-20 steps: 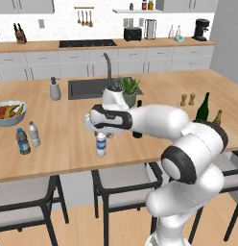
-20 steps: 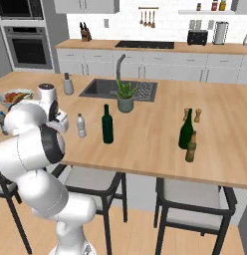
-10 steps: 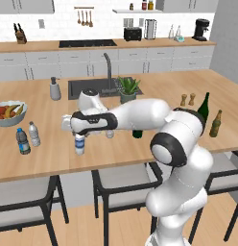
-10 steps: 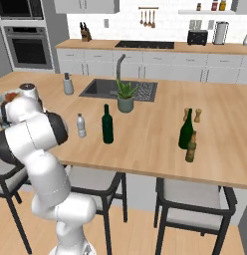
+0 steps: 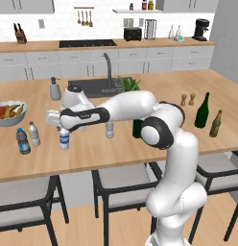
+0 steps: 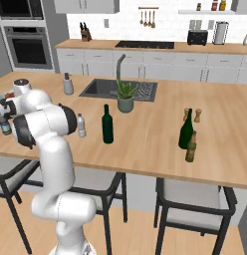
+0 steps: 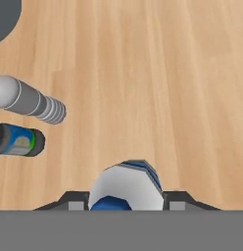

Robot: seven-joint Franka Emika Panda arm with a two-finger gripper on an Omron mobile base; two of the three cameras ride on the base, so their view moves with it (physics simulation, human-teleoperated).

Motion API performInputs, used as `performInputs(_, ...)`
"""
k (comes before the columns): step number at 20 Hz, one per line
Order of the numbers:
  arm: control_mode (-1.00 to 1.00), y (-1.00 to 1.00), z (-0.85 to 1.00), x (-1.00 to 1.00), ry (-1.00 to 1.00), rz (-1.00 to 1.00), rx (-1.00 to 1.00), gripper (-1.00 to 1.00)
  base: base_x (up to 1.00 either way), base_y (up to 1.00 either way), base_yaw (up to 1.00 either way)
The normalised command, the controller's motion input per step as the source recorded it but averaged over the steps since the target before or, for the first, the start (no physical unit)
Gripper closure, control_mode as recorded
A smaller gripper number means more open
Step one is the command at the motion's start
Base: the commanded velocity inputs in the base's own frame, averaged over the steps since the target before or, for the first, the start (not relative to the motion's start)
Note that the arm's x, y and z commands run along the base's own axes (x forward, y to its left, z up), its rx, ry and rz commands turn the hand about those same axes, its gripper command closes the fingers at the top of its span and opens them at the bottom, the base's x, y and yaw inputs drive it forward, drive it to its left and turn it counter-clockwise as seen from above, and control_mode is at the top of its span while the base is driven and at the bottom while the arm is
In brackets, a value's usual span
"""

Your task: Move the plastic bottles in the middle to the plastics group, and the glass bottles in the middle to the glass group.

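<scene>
My gripper (image 5: 63, 130) is shut on the blue-capped, blue-labelled water bottle (image 5: 64, 140), holding it upright low over the counter; in the hand view the bottle (image 7: 126, 185) sits between my fingertips (image 7: 77, 200). Just left of it stands the plastics group: a blue-capped blue-label bottle (image 5: 23, 141) (image 7: 18, 139) and a clear pale-capped one (image 5: 33, 134) (image 7: 29, 100). The plain greyish-clear bottle (image 5: 109, 129) (image 6: 81, 125) and the dark green wine bottle (image 6: 107, 125) stand mid-counter. The glass group, a brighter green wine bottle (image 5: 202, 110) and an amber beer bottle (image 5: 216, 124), stands far right.
A fruit bowl (image 5: 8, 113) sits behind the plastics group. A soap dispenser (image 5: 54, 89), the sink (image 5: 99, 86) and a potted plant (image 6: 125, 95) line the counter's far side. Two wooden shakers (image 5: 187, 99) stand near the glass group. Stools (image 5: 123, 180) are tucked under the front edge.
My arm has swung left across the counter with the blue-capped bottle in the gripper, from the middle to just beside the plastics pair. The other bottles have stayed put.
</scene>
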Motion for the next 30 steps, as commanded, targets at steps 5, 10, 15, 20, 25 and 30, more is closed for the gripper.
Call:
performInputs(5, -1.0, 0.44, -0.19, 0.25, 0.0, 0.0, 0.02, 1.0, 0.0, 0.0, 0.0)
performInputs(10, -1.0, 0.26, -0.31, 0.24, 0.0, 0.0, 0.02, 1.0, 0.0, 0.0, 0.0)
performInputs(15, -1.0, 0.18, -0.29, 0.23, 0.0, 0.0, 0.0, 1.0, 0.0, 0.0, 0.0)
performInputs(20, -1.0, 0.05, -0.34, 0.09, 0.0, 0.0, 0.0, 1.0, 0.0, 0.0, 0.0)
performInputs(25, -1.0, 0.01, -0.31, 0.06, 0.0, 0.0, 0.01, 1.0, 0.0, 0.0, 0.0)
performInputs(30, -1.0, -0.04, -0.28, -0.06, 0.0, 0.0, 0.0, 1.0, 0.0, 0.0, 0.0)
